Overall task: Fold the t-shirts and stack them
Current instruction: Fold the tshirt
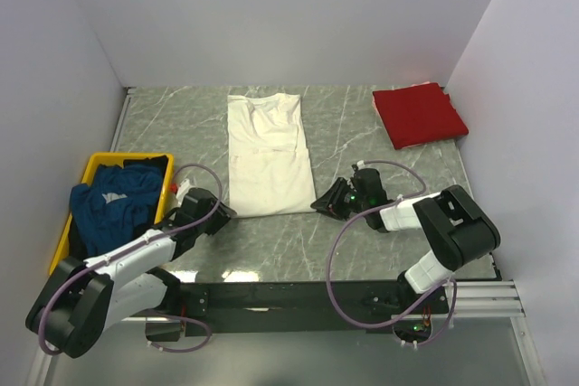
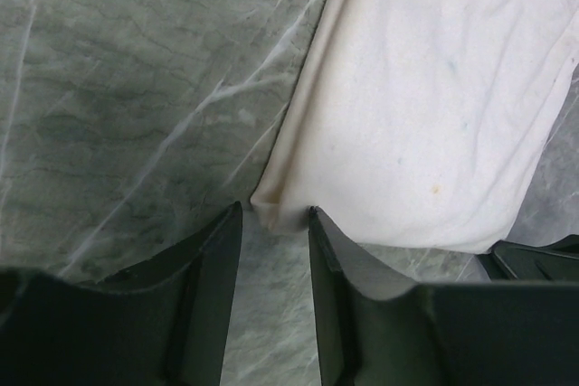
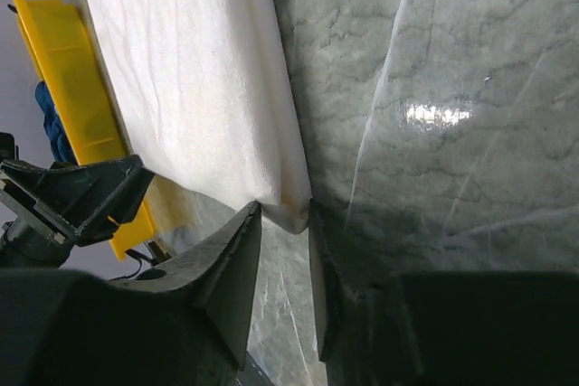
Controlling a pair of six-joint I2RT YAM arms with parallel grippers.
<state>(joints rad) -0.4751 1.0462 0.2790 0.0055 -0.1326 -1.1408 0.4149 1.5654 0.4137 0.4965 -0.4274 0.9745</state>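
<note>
The cream-white t-shirt (image 1: 267,155) lies folded into a long strip in the middle of the table, collar at the far end. My left gripper (image 1: 223,214) is low at its near left corner. In the left wrist view, that corner of the shirt (image 2: 434,88) sits just between the tips of the open left gripper (image 2: 274,216). My right gripper (image 1: 318,205) is at the near right corner. Its jaws stand open, with that corner of the shirt (image 3: 181,70) lying between the tips of the gripper (image 3: 283,212). A folded red t-shirt (image 1: 419,115) lies at the back right. The dark blue t-shirt (image 1: 113,201) is bunched in the tray.
The yellow plastic tray (image 1: 95,164) stands at the left edge of the marble table, close behind my left arm. White walls close in the left, back and right sides. Cables loop over both arms near the front edge.
</note>
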